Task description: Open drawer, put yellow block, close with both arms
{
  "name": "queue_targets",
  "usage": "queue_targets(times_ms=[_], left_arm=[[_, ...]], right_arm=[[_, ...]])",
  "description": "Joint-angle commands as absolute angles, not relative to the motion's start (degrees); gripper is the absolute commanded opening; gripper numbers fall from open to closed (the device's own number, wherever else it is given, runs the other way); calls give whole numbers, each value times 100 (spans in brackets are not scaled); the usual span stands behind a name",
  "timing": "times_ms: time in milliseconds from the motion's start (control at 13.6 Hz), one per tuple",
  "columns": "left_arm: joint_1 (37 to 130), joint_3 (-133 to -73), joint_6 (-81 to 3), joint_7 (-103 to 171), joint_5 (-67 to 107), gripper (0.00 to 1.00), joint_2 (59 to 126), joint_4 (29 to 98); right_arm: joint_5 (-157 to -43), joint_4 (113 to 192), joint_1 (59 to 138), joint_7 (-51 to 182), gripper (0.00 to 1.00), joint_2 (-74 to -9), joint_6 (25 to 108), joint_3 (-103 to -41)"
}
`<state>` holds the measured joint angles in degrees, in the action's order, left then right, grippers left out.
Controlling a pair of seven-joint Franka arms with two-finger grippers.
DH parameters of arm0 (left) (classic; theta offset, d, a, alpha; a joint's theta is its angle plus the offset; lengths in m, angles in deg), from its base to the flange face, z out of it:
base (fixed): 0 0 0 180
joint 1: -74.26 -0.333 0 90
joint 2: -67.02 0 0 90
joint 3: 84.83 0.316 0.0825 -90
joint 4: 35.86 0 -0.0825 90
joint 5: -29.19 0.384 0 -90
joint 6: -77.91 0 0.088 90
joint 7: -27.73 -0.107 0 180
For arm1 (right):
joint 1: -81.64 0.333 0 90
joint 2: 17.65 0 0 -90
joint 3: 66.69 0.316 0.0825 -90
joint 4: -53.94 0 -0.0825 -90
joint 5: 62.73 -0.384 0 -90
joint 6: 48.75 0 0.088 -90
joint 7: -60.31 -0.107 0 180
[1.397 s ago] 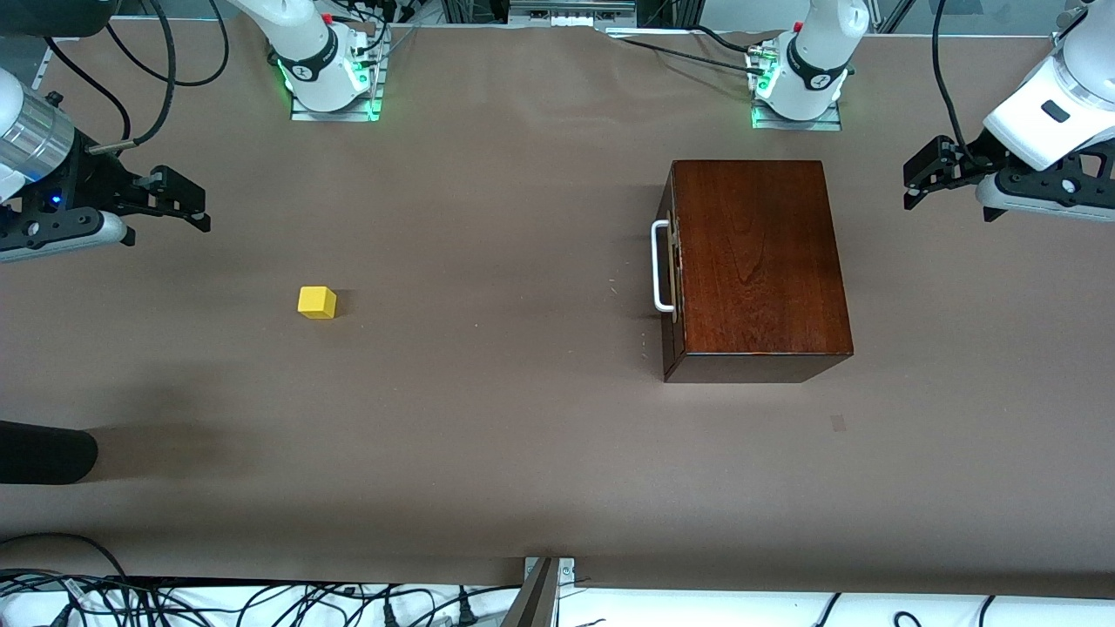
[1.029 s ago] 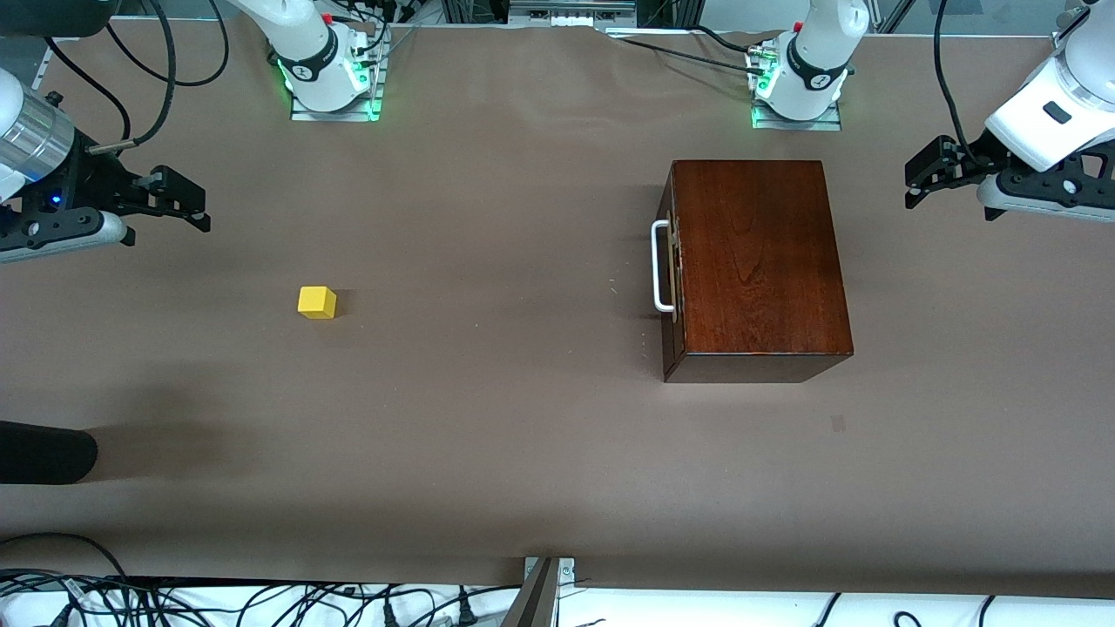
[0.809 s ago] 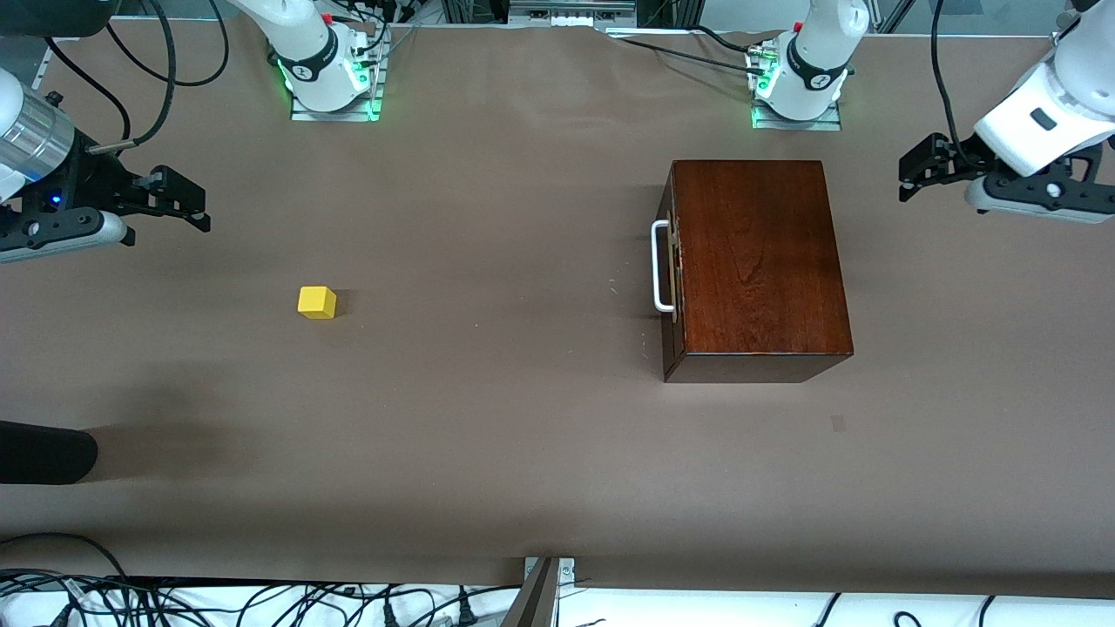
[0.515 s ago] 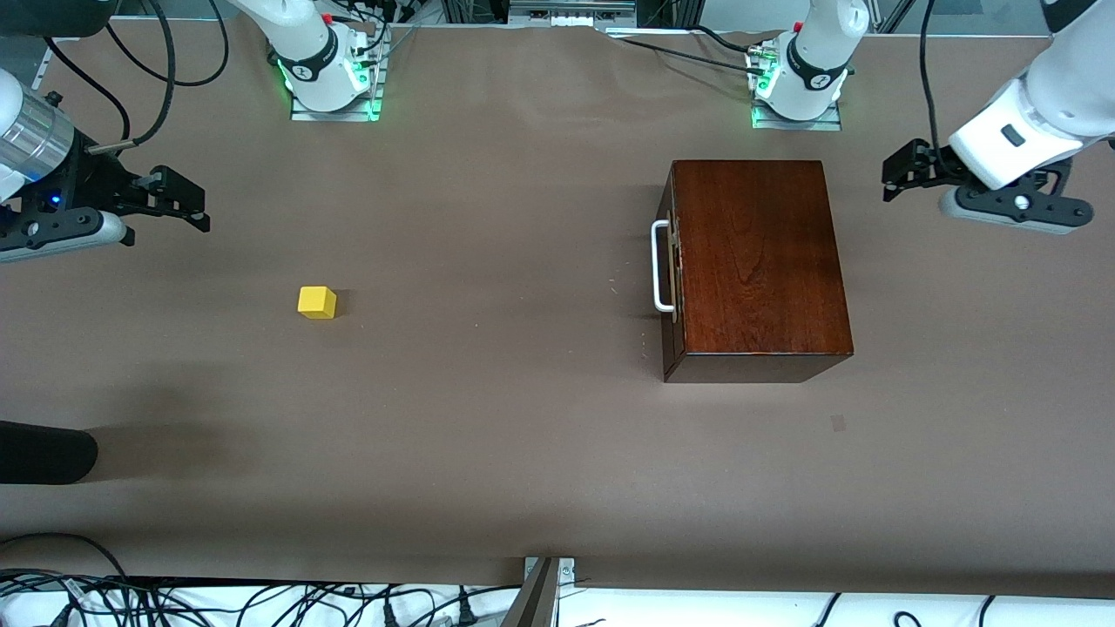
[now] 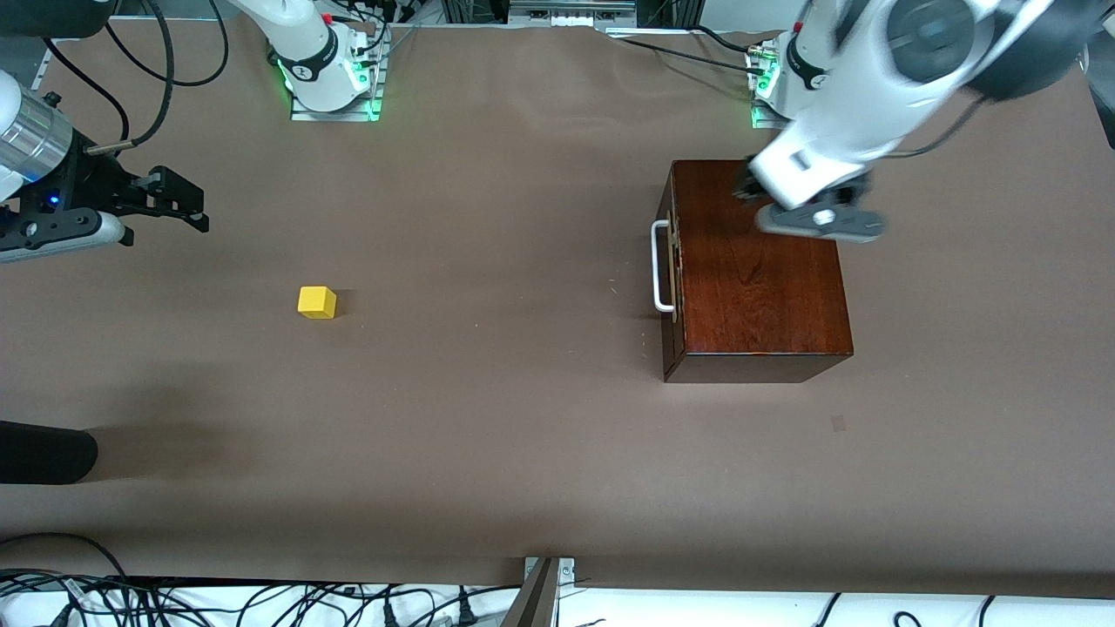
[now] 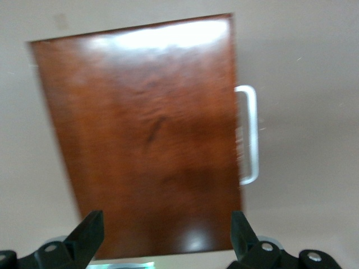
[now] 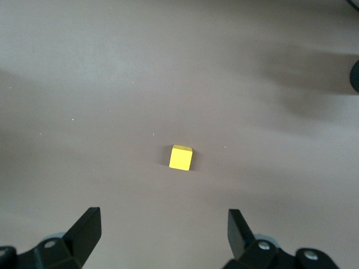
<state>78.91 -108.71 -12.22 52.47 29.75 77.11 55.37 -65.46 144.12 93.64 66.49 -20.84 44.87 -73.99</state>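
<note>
The mahogany box [image 5: 758,270] stands at the left arm's end of the table, its drawer shut, with the dark front [image 5: 672,261] and white handle [image 5: 662,266] facing the right arm's end. My left gripper [image 5: 751,186] is open and empty above the box top; the left wrist view shows the box [image 6: 146,140] and handle [image 6: 249,134] below its spread fingers [image 6: 90,235]. The yellow block [image 5: 316,302] lies on the table toward the right arm's end. My right gripper [image 5: 187,209] is open and empty, up in the air, with the block [image 7: 180,157] ahead of it.
A black rounded object [image 5: 43,453] lies at the table edge at the right arm's end, nearer the camera than the block. The arm bases [image 5: 331,78] [image 5: 797,87] stand along the table's back edge. Cables run along the front edge.
My left arm has swung in from the left arm's end of the table to over the box top. The right arm, block and box have not moved.
</note>
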Motion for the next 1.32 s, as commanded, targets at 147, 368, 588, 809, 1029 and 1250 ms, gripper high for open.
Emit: queue_targets(times_ms=[147,368,588,809,1029,1250], left_arm=[[8875,-10883,-1699,6577,3734,100,9091,4641],[9341,-10874,-2052,7307,4349,100,9618,4658],[9509,-10865,-2202,7668,4772,100,9971,4685],[9597,-10865,-2220,7686,5097,100,10190,4702],[9729,-10865,-2228,8046,5387,100,10384,4702],[9773,-10848,-2386,8056,5432,100,10481,4755]], right_arm=[[-6449,14297,9368,6725,100,-2117,4424,-7407],[-6370,14192,9403,6699,100,-2126,4415,-7372],[-6344,14192,9395,6681,100,-2134,4371,-7381],[-6352,14192,9359,6664,100,-2187,4371,-7398],[-6352,14200,9342,6664,100,-2214,4362,-7407],[-6352,14200,9333,6664,100,-2222,4362,-7416]])
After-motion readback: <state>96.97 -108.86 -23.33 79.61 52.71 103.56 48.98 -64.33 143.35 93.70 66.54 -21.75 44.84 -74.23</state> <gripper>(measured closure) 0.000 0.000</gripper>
